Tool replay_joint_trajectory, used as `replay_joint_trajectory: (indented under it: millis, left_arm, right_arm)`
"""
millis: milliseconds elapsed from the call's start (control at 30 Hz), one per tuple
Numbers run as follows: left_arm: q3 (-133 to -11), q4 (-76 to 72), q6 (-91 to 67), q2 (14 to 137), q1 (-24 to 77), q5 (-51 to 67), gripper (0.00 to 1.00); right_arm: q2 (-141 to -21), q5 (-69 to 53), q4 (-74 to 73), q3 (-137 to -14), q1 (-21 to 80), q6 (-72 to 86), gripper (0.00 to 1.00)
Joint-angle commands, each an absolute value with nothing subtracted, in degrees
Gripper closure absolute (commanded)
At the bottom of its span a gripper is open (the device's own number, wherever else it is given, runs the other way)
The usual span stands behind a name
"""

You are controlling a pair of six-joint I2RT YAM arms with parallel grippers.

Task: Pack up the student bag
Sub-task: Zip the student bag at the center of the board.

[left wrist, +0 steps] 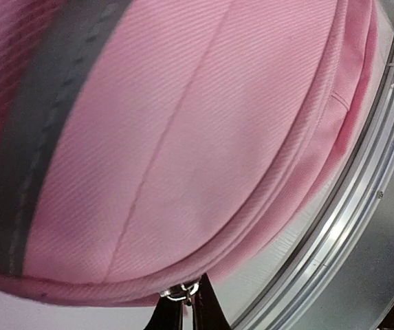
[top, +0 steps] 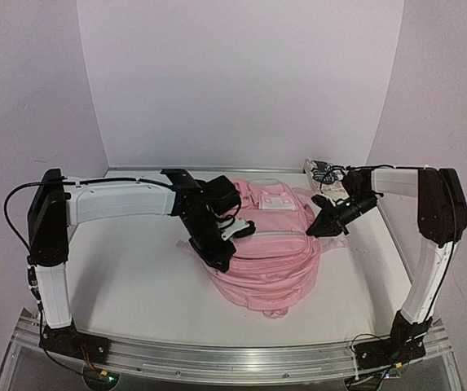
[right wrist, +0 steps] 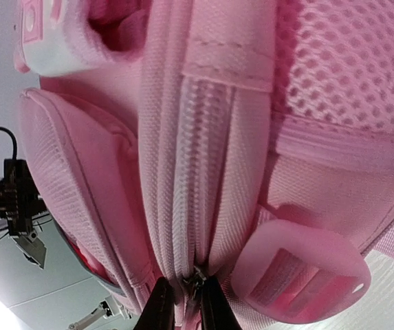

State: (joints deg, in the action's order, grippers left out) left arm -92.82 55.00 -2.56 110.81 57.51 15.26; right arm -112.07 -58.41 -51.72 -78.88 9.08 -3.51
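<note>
As the student bag (top: 270, 265) lies flat in the middle of the table (top: 135, 277) with its zips closed, the step in hand seems to be the opening of the bag, before anything can go inside. The left gripper (left wrist: 185, 311) is at the left side of the bag, near its rounded edge; its fingers are pressed together and pinch a metal zip slider at the seam. The right gripper (right wrist: 186, 306) is at the right side of the bag, and its fingers stand very narrow with a zip slider (right wrist: 194, 280) between them, so I judge that it has hold of the slider. The closed zip track (right wrist: 207, 172) runs away from the slider over the curve of the bag. Just behind the bag's far right corner lies a small patterned object (top: 324, 173), maybe a thing to be packed, but it is too small to tell what it is. The next move, I think, calls for a pull of the left gripper's slider along the track, following the curve, while the right gripper holds the bag still so that the soft fabric stays tight and does not fold. If the pinch on the slider is shallow, it may slip off when the pull begins.
</note>
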Motion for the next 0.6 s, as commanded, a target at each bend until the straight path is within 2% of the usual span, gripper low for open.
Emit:
replay_joint_trajectory:
  millis: [0, 267, 567]
  left_arm:
    - [-96.72, 52.31, -8.56, 113.25, 61.09, 14.79, 1.0]
    - [-109.18, 47.14, -18.86, 122.02, 61.39, 13.16, 1.0]
    - [-102.98, 44.14, -25.74, 117.99, 51.23, 8.28, 1.0]
  right_arm:
    - [-108.7, -57.42, -43.64, -75.63, 11.39, 3.84, 1.0]
    - [-106.58, -56.29, -42.64, -73.04, 14.05, 3.36, 1.0]
    - [-105.04, -57.65, -34.83, -71.16, 18.57, 9.61, 1.0]
